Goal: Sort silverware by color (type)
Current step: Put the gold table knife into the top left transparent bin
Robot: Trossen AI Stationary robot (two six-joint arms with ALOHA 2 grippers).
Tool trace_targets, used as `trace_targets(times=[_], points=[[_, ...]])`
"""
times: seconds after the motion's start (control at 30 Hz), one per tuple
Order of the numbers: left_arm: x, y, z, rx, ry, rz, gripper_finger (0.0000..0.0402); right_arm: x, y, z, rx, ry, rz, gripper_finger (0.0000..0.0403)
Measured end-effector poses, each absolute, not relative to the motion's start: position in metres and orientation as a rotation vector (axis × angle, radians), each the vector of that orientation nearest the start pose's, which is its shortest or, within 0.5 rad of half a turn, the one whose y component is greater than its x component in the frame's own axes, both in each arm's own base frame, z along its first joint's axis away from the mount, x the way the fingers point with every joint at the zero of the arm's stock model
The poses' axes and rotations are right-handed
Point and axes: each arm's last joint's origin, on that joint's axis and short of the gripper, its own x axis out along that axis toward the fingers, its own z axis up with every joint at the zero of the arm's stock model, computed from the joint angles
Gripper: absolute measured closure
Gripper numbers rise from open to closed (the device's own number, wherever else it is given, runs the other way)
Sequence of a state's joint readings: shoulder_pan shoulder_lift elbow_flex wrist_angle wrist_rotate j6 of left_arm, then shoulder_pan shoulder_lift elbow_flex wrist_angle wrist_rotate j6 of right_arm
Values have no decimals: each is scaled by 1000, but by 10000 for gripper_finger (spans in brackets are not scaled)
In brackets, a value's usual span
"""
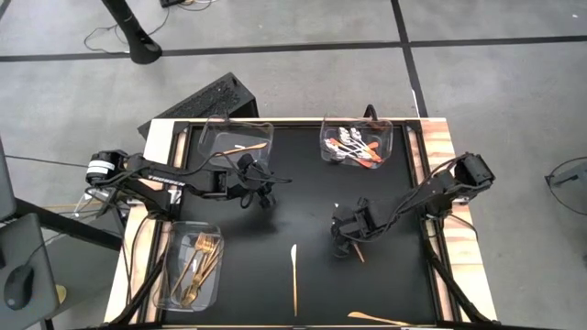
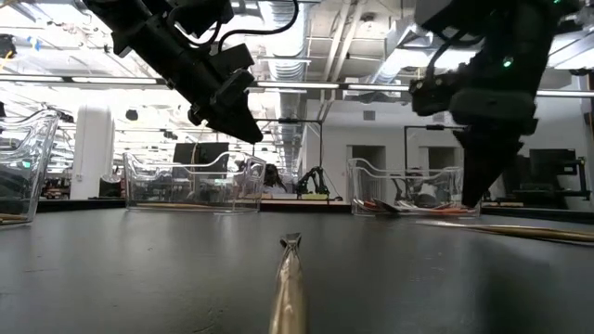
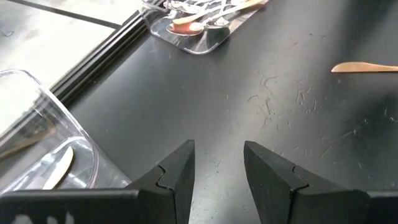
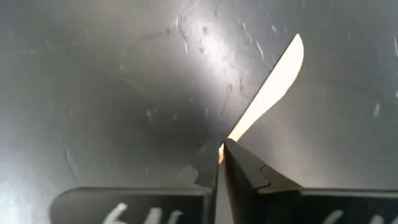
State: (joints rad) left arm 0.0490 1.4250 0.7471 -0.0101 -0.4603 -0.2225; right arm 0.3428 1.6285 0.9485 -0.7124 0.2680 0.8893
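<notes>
The black counter point(image 1: 303, 197) carries three clear trays — knife tray point(image 1: 237, 137), spoon tray point(image 1: 356, 144), fork tray point(image 1: 192, 266) — plus loose gold knives point(image 1: 294, 271) lying flat.

Two matte black jointed arms trail looped black cables. The left arm's base carries a white-banded cylinder. Each black claw point(image 3: 217, 180) has angular stepped fingers; white lettering marks the right claw point(image 4: 219, 163).

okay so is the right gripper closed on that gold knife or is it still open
Shut on it. In the right wrist view the right gripper has its fingers pressed together on the end of the gold knife, whose blade sticks out over the black mat.
</notes>
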Motion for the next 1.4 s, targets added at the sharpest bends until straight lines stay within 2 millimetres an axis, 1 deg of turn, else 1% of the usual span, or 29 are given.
trace_targets(times=[0.1, 0.23, 0.3, 0.37, 0.67, 0.97, 1.07, 1.2, 1.27, 1.4], points=[[282, 27, 198, -68, 621, 561, 278, 263, 92, 169, 385, 1210, -536, 330], [282, 27, 198, -68, 621, 561, 278, 262, 96, 165, 507, 1226, -587, 303], [282, 27, 198, -70, 621, 561, 278, 264, 95, 162, 582, 1260, -592, 291], [282, 27, 198, -72, 620, 562, 278, 265, 92, 161, 621, 1294, -587, 280], [281, 27, 198, -75, 621, 563, 278, 267, 81, 161, 701, 1328, -611, 244], [281, 27, 198, -59, 619, 583, 278, 268, 82, 160, 810, 1332, -636, 205], [281, 27, 198, -54, 621, 581, 278, 267, 83, 151, 826, 1357, -682, 202], [280, 27, 197, -49, 635, 581, 278, 268, 85, 138, 824, 1429, -701, 213], [279, 27, 196, -49, 648, 585, 278, 269, 85, 133, 806, 1454, -703, 225], [277, 27, 195, -41, 669, 609, 278, 268, 85, 132, 765, 1485, -684, 267]])
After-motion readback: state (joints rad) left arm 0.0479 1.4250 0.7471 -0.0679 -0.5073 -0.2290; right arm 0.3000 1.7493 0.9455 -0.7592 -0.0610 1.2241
